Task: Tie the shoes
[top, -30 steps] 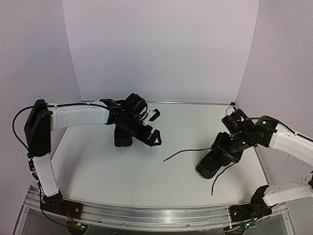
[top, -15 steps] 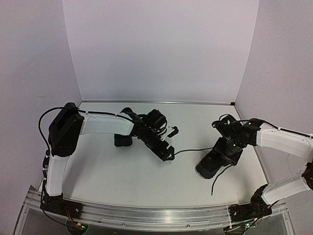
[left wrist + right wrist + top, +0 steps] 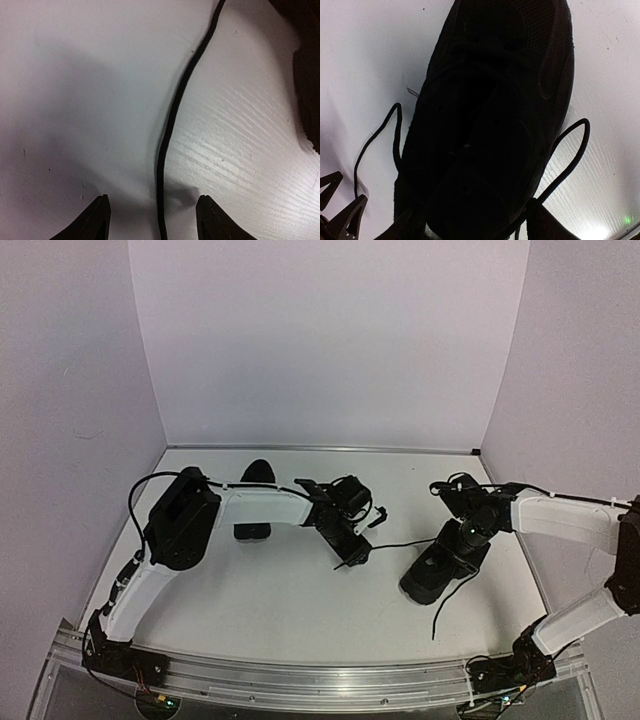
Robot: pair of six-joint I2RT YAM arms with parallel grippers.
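The right shoe (image 3: 428, 578) is an all-black sneaker lying on the table at the right; it fills the right wrist view (image 3: 495, 100). One thin lace (image 3: 395, 544) trails left from it. My left gripper (image 3: 356, 549) is open and low over the table, with that lace (image 3: 170, 130) running between its fingertips (image 3: 100, 220). My right gripper (image 3: 458, 538) is open and straddles the shoe's heel end (image 3: 475, 225), not closed on it. The left shoe (image 3: 254, 502) stands at the back left, partly hidden by my left arm.
White walls enclose the table (image 3: 250, 610) at the back and both sides. A second lace (image 3: 452, 600) loops off the right shoe towards the front. In the right wrist view, lace loops lie on both sides of the shoe (image 3: 395, 135).
My left arm has swung right from the left shoe to the lace in the middle of the table. My right gripper has shifted slightly left over the right shoe.
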